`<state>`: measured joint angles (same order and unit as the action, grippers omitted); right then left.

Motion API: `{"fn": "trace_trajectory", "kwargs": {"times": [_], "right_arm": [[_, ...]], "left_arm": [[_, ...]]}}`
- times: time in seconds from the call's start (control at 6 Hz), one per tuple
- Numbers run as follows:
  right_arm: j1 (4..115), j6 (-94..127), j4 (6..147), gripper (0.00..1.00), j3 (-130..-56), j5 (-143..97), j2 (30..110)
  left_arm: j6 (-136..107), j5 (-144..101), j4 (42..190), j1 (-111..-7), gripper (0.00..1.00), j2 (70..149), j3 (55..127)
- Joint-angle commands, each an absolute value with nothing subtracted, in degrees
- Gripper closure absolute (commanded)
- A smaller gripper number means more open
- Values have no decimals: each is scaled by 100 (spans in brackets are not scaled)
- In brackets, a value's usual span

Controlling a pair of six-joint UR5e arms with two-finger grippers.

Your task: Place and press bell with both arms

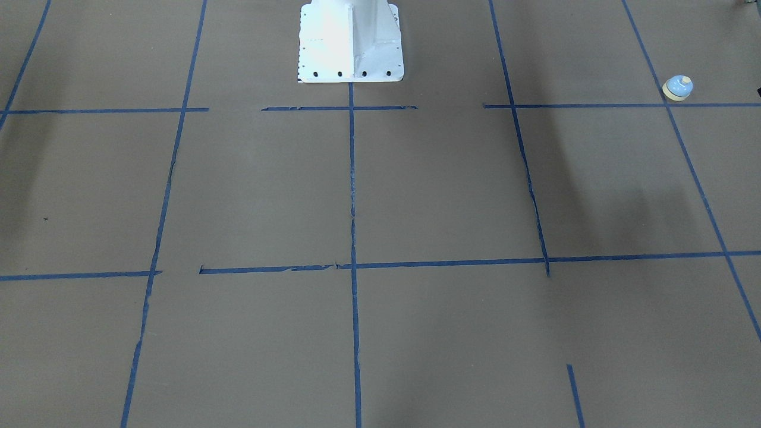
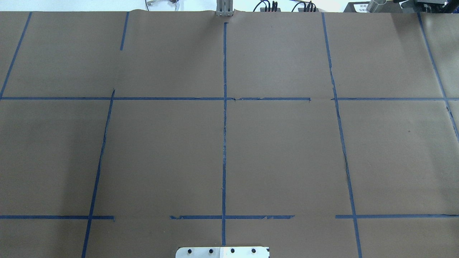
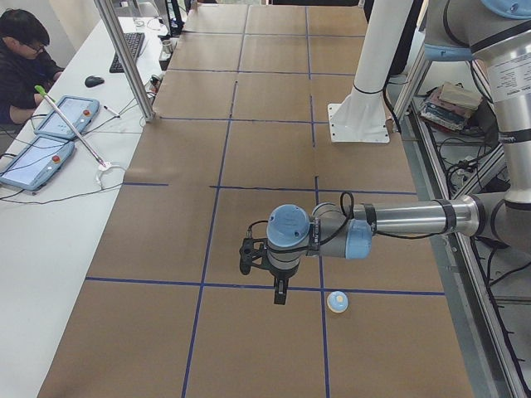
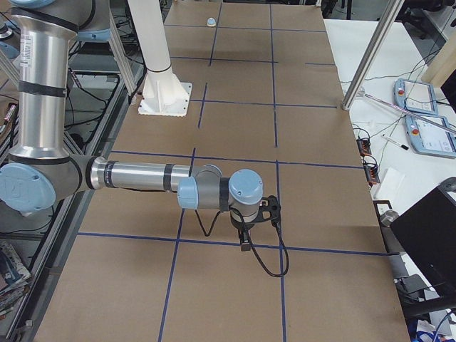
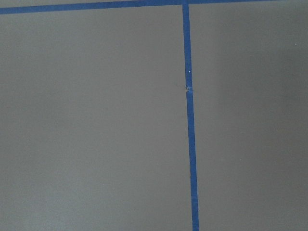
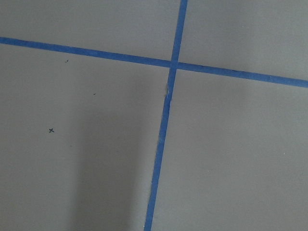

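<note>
The bell is a small light-blue dome on a cream base, upright on the brown table by a blue tape crossing near the robot's left end. It also shows in the exterior left view and, tiny, in the exterior right view. My left gripper hangs point-down above the table, a short way from the bell and not touching it. My right gripper hangs point-down at the other end of the table, far from the bell. Both show only in side views, so I cannot tell if they are open or shut. The wrist views show only paper and tape.
The white bolted pedestal stands at the middle of the robot's side. Blue tape lines grid the brown paper. An operator sits at a side bench with tablets. A metal post stands at the table's far edge.
</note>
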<state>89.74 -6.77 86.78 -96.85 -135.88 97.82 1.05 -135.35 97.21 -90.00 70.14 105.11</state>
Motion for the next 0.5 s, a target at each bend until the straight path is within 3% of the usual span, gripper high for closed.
{"fn": "trace_trajectory", "kwargs": {"times": [0.0, 0.33], "right_arm": [[8974, -677, 8684, 0, -9694, -13597, 9782], [8974, -677, 8684, 0, -9703, -13597, 9774]], "left_arm": [[105, -13561, 9703, -9000, 0, 7005, 10520], [53, -13535, 9808, -8983, 0, 7101, 10529]]}}
